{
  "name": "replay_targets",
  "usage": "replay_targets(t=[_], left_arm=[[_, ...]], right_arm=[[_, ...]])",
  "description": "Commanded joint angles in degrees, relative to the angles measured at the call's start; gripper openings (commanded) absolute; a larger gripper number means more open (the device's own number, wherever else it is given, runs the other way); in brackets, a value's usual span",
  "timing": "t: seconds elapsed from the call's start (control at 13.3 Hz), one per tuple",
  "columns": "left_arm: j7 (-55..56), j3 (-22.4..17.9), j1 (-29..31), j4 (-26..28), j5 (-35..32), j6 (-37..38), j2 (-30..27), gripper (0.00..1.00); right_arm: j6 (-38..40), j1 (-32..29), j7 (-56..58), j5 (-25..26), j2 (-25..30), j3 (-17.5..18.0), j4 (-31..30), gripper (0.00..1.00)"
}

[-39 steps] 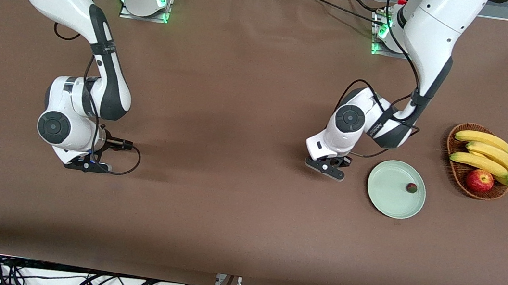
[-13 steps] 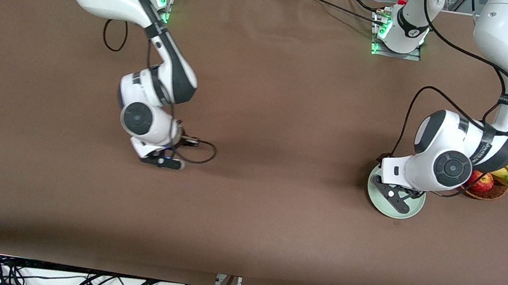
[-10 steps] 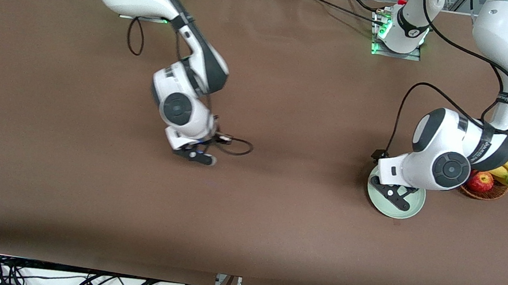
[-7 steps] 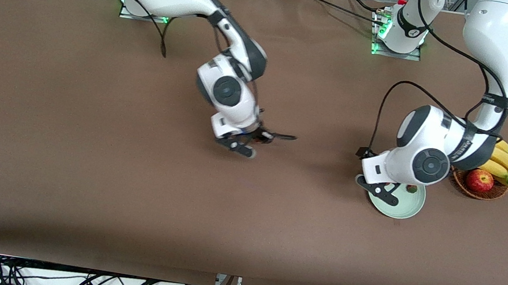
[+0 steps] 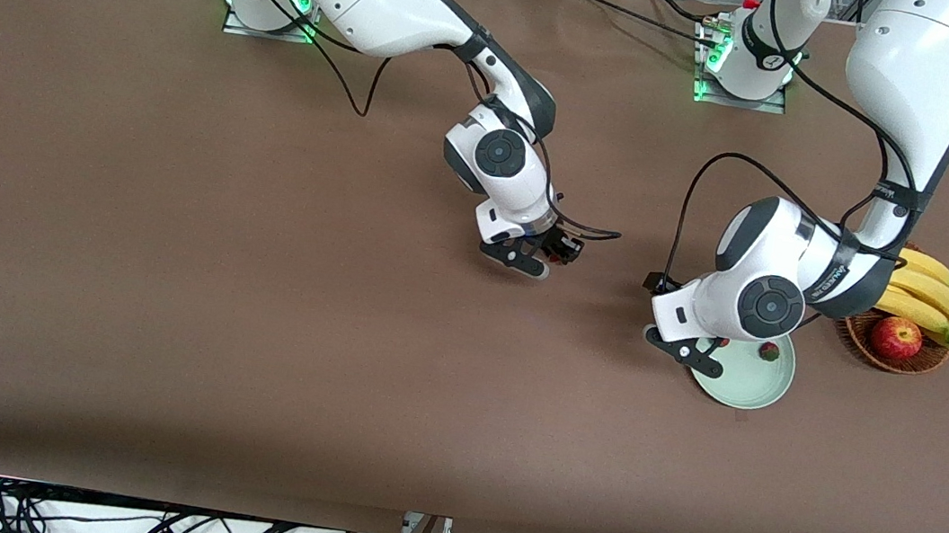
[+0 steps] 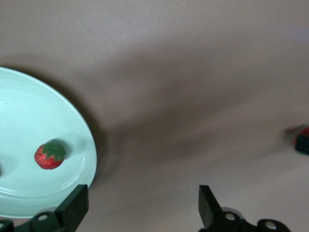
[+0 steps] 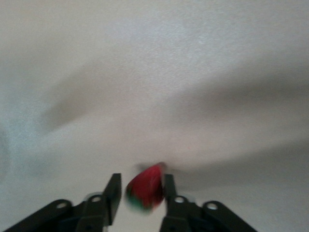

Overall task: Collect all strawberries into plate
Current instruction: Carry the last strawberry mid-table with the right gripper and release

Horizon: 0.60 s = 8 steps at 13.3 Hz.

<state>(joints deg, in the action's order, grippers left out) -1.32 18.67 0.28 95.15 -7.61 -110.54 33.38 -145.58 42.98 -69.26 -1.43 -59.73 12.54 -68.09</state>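
Observation:
The pale green plate (image 5: 745, 386) lies beside the basket. One strawberry (image 5: 769, 351) rests in it, and a second strawberry (image 5: 724, 342) peeks out from under the left arm. My left gripper (image 5: 686, 349) hangs open and empty over the plate's rim toward the right arm's end. In the left wrist view a strawberry (image 6: 49, 155) sits on the plate (image 6: 29, 121) beside the open left gripper (image 6: 140, 212). My right gripper (image 5: 525, 261) is over bare table mid-way along. Its jaws stand apart around a blurred strawberry (image 7: 147, 188), with a gap at one finger (image 7: 112, 193).
A brown wicker basket (image 5: 860, 336) with bananas (image 5: 924, 295) and a red apple (image 5: 896, 337) stands beside the plate, toward the left arm's end. The left arm's wrist and elbow hang over the basket's edge. Brown cloth (image 5: 250, 321) covers the table.
My right arm has swept from its own end to mid-table, toward the plate, and its jaws have parted around the berry. My left gripper has drawn back from over the plate to its rim.

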Motion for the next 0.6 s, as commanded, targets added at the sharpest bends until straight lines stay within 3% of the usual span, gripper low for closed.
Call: replay_targets(t=[0.0,0.15,0.37,0.52], left_arm=[[0.36,-0.04,-0.28,-0.23,1.1,-0.99,0.02,1.0],[1.06,-0.04,-0.89,-0.14,1.1,-1.26,-0.07,1.0],[3.85,1.71,-1.07,1.79,1.1,-1.43,-0.86,1.0],[10.17,2.59,-3.08,5.9,1.02,-7.63,-0.77,1.0]], right_arm=[[2.65,-0.7,-0.26,2.65,1.18,-0.59,2.52,1.0],[9.05,-3.41,0.79,2.83,3.55,-0.68,2.78,1.0],[19.41,-10.17,9.89,2.75,12.42,-0.5,0.6,1.0],[26.97,-15.01,19.56,2.48,18.38,-0.33,-2.91,1.0]])
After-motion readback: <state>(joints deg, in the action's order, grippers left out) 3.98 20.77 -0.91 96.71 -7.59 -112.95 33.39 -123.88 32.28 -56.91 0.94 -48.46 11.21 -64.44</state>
